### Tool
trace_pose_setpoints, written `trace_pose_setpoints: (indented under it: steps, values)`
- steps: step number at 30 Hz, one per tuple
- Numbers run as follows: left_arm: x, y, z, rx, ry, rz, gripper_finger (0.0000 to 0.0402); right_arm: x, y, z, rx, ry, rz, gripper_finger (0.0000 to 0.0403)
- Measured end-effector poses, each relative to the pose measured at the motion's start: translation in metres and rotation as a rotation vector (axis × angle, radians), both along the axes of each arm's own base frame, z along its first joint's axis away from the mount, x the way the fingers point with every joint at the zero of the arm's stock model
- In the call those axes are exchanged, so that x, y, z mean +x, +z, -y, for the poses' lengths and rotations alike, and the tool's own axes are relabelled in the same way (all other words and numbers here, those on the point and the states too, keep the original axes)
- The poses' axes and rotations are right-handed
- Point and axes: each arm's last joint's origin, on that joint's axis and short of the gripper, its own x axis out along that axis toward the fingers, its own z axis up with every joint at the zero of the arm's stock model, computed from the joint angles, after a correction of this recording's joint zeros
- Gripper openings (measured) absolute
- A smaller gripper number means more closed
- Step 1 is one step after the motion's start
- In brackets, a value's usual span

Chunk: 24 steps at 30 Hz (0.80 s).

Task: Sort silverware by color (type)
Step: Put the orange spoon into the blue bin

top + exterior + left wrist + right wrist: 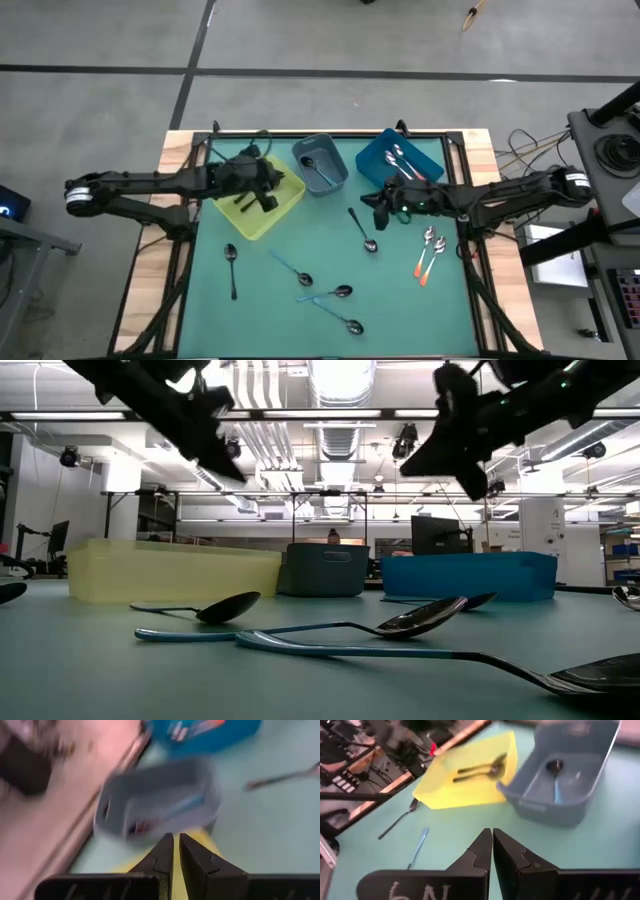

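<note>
Spoons (345, 292) are scattered across the green counter (270, 290), others sorted into yellow (290, 200), grey (335, 155) and blue bins (375, 160). Both the left hand (268, 203) and right hand (382, 216) are held closed, empty. White handwriting is seen on the right gripper.

place: lab/workshop hall | evidence: exposed ceiling ducts (340, 385), strip lights, monitor (435, 532), concrete floor (100, 100)

Three bins: one yellow (262, 208); one grey (321, 165); one blue (400, 160); on the open desk (290, 300), two black spoons (362, 228), three light-blue spoons (292, 269), two orange spoons (428, 255); two arms, each with one claw.
</note>
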Motion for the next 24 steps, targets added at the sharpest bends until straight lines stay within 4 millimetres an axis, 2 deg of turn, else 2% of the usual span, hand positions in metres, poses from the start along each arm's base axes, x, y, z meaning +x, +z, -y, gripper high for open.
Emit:
trace_pose_setpoints:
  steps: [3, 6, 8, 16, 24]
  values:
    - [0.003, 0.017, 0.004, 0.083, -0.200, 0.117, 0.0013, 0.010, -0.005, -0.002, 0.114, 0.017, -0.066, 0.0009]
    - [0.005, 0.026, 0.009, 0.163, -0.437, 0.183, 0.0013, 0.018, -0.007, -0.003, 0.226, 0.016, -0.191, 0.0009]
    - [0.007, 0.030, 0.011, 0.203, -0.535, 0.221, 0.0013, 0.021, -0.007, -0.004, 0.299, -0.015, -0.298, 0.0009]
    - [0.007, 0.028, 0.009, 0.222, -0.551, 0.225, 0.0013, 0.010, -0.007, -0.018, 0.585, -0.152, -0.729, 0.0009]
    - [0.004, 0.014, 0.010, 0.199, -0.544, 0.164, 0.0001, -0.012, -0.012, -0.046, 0.843, -0.301, -0.884, 0.0009]
